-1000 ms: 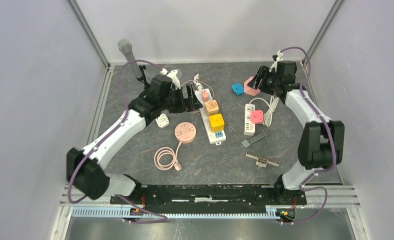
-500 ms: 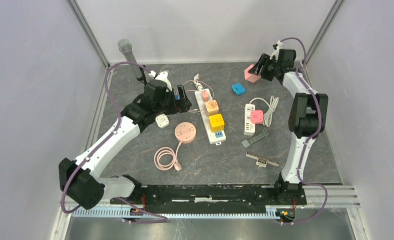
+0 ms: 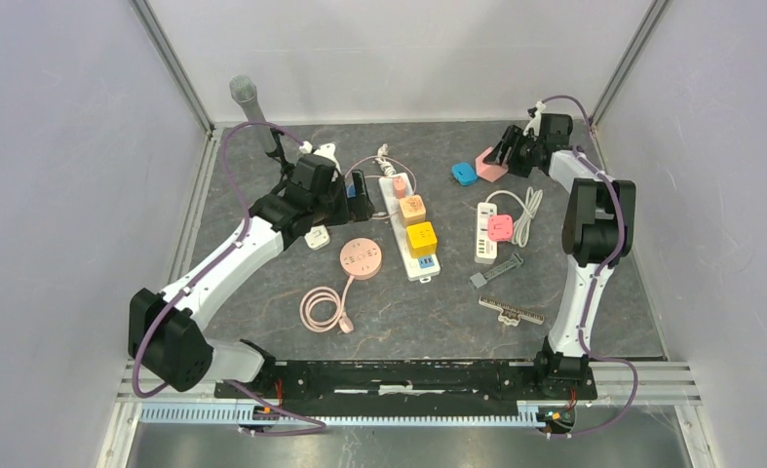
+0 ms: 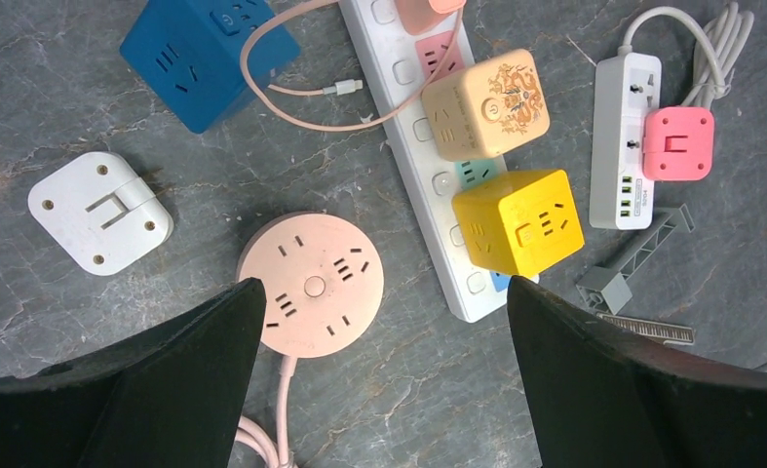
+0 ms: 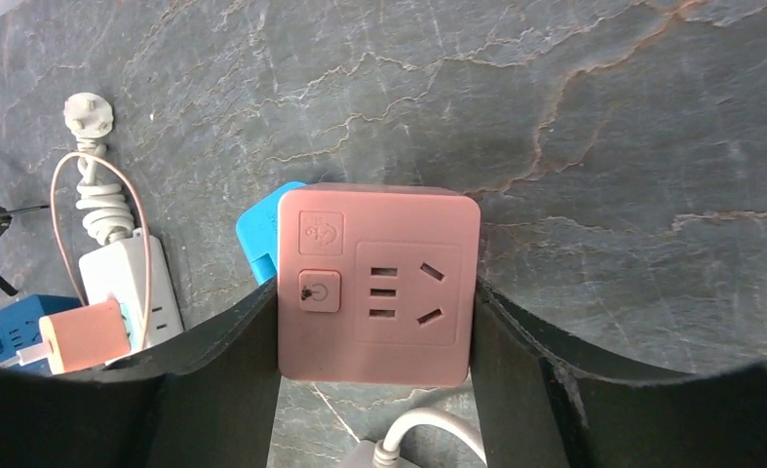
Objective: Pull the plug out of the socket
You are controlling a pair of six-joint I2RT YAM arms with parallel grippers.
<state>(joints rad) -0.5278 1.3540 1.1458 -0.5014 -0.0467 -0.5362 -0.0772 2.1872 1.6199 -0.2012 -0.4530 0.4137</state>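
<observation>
At upper right the right gripper is setting the pink cube plug down on the table; the left gripper hangs open.

Both arms, the left arm and the right arm, are showing smooth white shells between bulky black joints. Thin purple cables are looping alongside them. Broad matte black fingers are tapering to blunt tips.
</observation>
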